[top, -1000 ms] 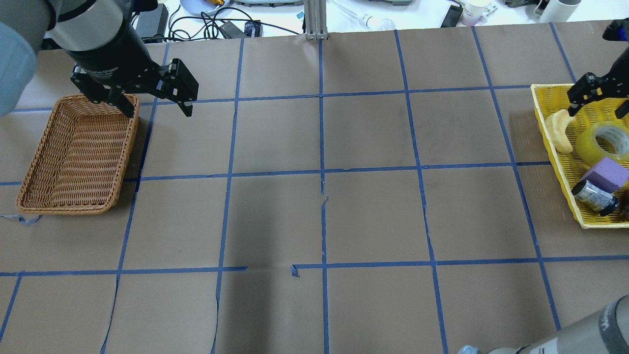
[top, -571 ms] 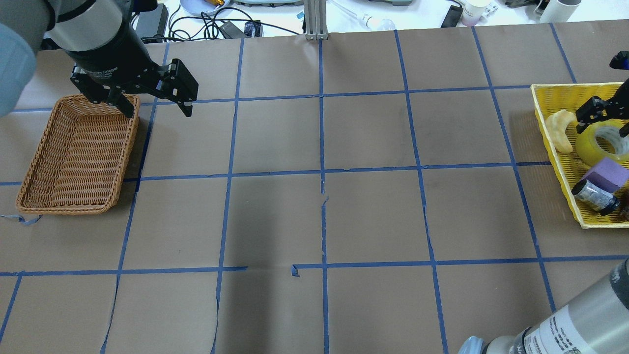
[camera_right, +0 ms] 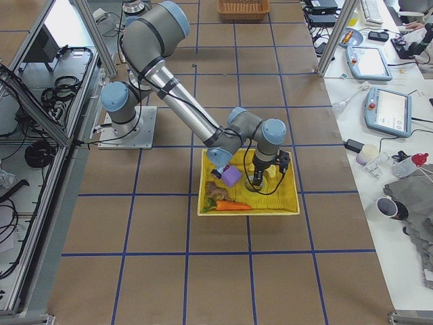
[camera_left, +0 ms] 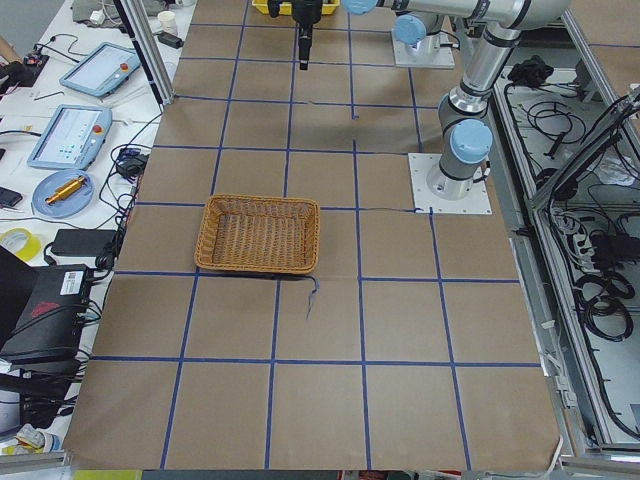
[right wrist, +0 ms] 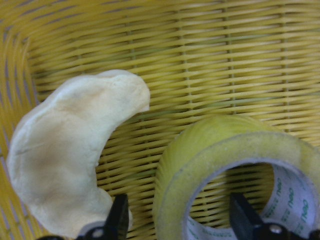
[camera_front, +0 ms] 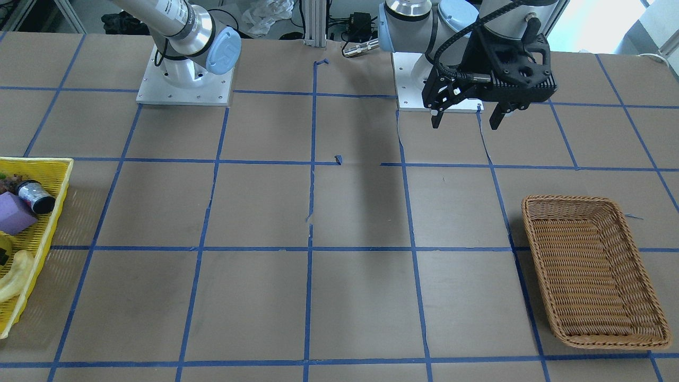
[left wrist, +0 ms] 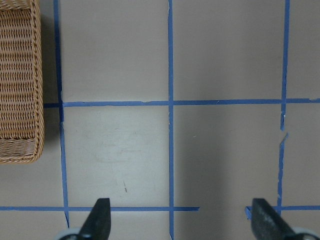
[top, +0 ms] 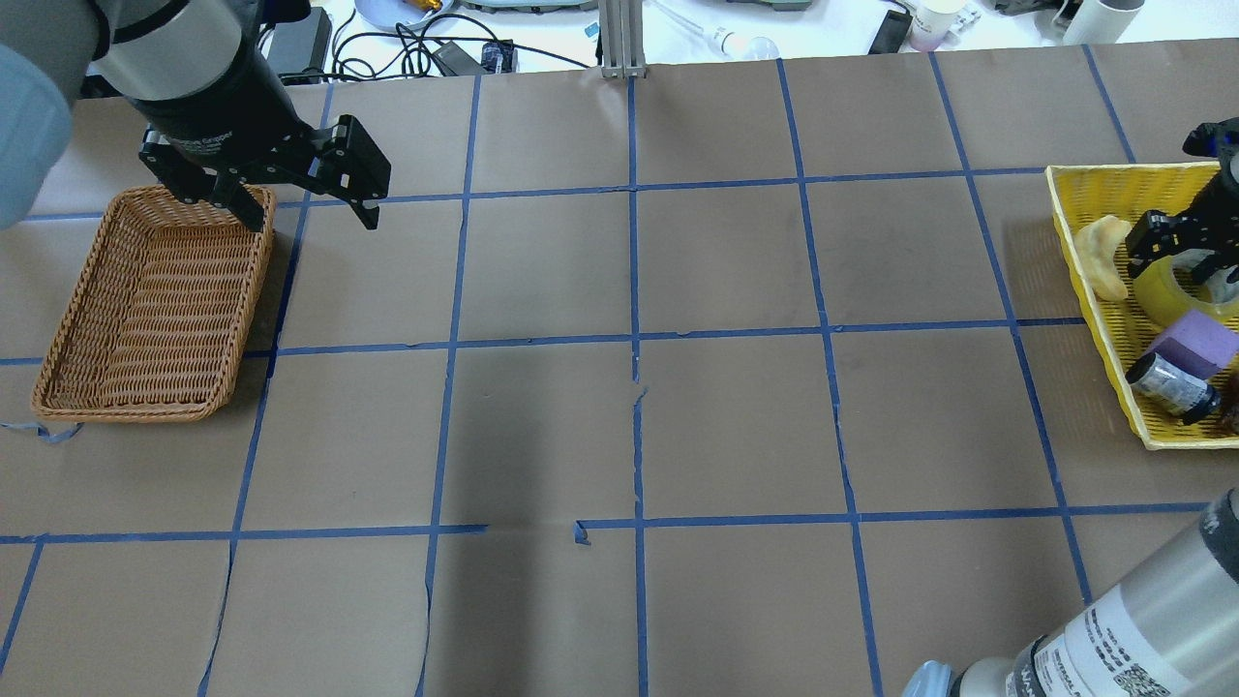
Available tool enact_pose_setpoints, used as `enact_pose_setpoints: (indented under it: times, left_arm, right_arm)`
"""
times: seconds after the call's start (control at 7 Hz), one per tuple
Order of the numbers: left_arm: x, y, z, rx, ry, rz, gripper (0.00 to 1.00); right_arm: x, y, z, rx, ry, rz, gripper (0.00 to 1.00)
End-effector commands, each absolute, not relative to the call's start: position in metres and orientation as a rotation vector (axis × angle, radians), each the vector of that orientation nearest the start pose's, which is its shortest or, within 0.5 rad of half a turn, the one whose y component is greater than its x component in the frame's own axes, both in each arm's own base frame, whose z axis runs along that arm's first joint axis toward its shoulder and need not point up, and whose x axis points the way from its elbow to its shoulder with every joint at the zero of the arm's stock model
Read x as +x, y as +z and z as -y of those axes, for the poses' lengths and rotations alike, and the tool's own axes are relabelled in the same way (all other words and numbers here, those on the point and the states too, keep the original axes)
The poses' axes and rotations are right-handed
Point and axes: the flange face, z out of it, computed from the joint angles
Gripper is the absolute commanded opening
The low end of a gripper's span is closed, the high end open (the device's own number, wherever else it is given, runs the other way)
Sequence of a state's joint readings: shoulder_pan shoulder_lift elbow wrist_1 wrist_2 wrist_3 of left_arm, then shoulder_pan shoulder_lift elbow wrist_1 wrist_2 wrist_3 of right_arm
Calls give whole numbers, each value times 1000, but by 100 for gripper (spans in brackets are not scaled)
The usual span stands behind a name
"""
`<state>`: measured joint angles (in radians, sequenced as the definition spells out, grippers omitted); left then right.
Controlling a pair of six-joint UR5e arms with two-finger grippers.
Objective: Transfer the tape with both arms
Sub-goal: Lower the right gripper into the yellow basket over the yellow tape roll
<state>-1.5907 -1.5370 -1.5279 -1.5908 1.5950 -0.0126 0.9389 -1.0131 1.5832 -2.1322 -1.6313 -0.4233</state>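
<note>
Tape point(right wrist: 215, 145) cut off by frame edge, seen in yellow basket point(right wrist: 225, 60) beside pale crescent point(right wrist: 65, 150); right gripper point(right wrist: 177, 212) fingers spread astride tape wall. Left gripper point(left wrist: 180, 212) fingers spread.

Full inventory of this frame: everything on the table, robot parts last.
tape: 1, translucent yellow, in the yellow basket
yellow basket: 1, yellow, robot's right end of table
crescent piece: 1, cream, beside the tape
purple block: 1, purple, in yellow basket
cylinder: 1, black and silver, by purple block
carrot-like piece: 1, orange, in yellow basket
wicker basket: 1, brown, robot's left end
table: 1, brown, blue grid
left gripper: 1, black, open, beside wicker basket
right gripper: 1, black, open, straddling tape's wall
</note>
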Motion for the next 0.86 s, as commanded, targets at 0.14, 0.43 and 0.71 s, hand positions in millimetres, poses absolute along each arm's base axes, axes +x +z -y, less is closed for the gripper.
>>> enact_pose_setpoints:
  times: [0.14,0.43,0.71]
  left_arm:
    - [-140,524,479,11,-89,-3117,100]
    - [-141,524,479,11,-91,-3118,100]
    - [-141,524,479,11,-91,-3118,100]
  right_arm:
    - [-284,223,605,306,31,-3174,0]
    - [-267,290,590,280,18,-3182,0]
    - [-194,370,591,145,-78,-3216,0]
